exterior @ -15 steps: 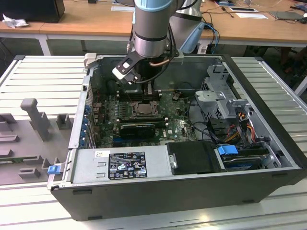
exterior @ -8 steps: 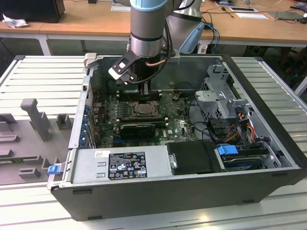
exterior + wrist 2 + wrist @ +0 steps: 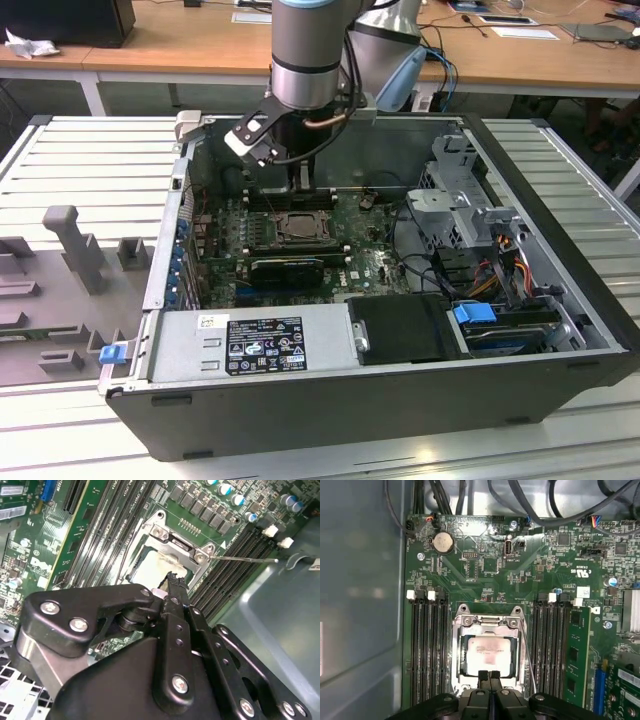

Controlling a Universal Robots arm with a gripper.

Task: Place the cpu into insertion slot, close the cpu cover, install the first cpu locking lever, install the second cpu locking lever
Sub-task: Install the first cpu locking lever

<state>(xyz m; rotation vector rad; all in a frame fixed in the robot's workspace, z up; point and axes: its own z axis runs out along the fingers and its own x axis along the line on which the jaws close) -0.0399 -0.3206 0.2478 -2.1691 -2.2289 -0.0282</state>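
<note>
Slatted metal table (image 3: 90,150) carrying an open computer case (image 3: 350,420); arm reaching down into it over the board (image 3: 485,565).

Item 1, nearest: gripper (image 3: 489,674); fingers pressed together with nothing between them; tips at the edge of the cover (image 3: 487,622), touching or just above, cannot tell which.

Item 2: cover; lying flat over the cpu (image 3: 487,652), cut-out centred on it.

Item 3: cpu; seated in the slot (image 3: 275,235), pale face showing through the cut-out.

Item 4: lever (image 3: 527,655); thin wire just beside the cover, seemingly not hooked down.

Item 5, farther: memory slots (image 3: 427,650) flanking the slot on both sides; green board beyond; cables (image 3: 545,510) farthest off.

Handling note, by judgement: step in hand likely pressing the cover shut; push straight down on the frame metal, never on the cpu face; hold the tips together and narrow; steer clear of the wire lever; check that the frame sits level on all sides.
</note>
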